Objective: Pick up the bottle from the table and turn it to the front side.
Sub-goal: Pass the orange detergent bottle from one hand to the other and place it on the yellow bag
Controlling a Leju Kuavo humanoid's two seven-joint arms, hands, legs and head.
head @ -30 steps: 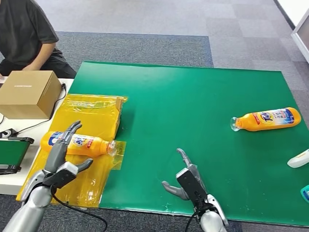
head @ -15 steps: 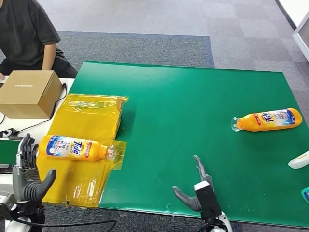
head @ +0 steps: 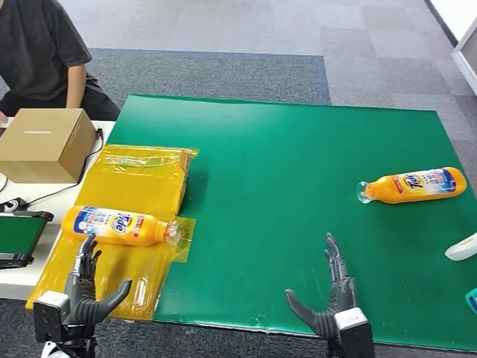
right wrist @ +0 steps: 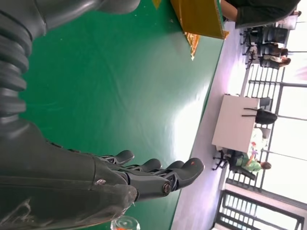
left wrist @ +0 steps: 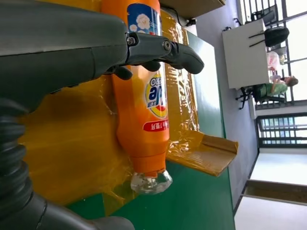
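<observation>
An orange Tide bottle (head: pixel 115 225) lies on its side on a yellow plastic sheet (head: pixel 141 175) at the table's left, label up, clear cap toward the green mat (head: pixel 281 164). My left hand (head: pixel 84 291) hovers just in front of it, fingers spread, holding nothing. In the left wrist view the same bottle (left wrist: pixel 145 110) lies just beyond my fingers (left wrist: pixel 163 48), apart from them. A second orange bottle (head: pixel 414 184) lies on the mat at the far right. My right hand (head: pixel 332 298) is open above the mat's front edge, its fingers (right wrist: pixel 163 172) spread over bare green.
A cardboard box (head: pixel 45 142) stands at the back left, with a seated person (head: pixel 39 52) behind it. A dark device with a green screen (head: pixel 17 235) sits at the left edge. A white object (head: pixel 461 246) and a teal one (head: pixel 471 298) lie at the right edge.
My left hand has drawn back off the bottle, swung out left, and now sits low in front of it. My right hand has slid rightward and nearer. The bottle's label still faces up.
</observation>
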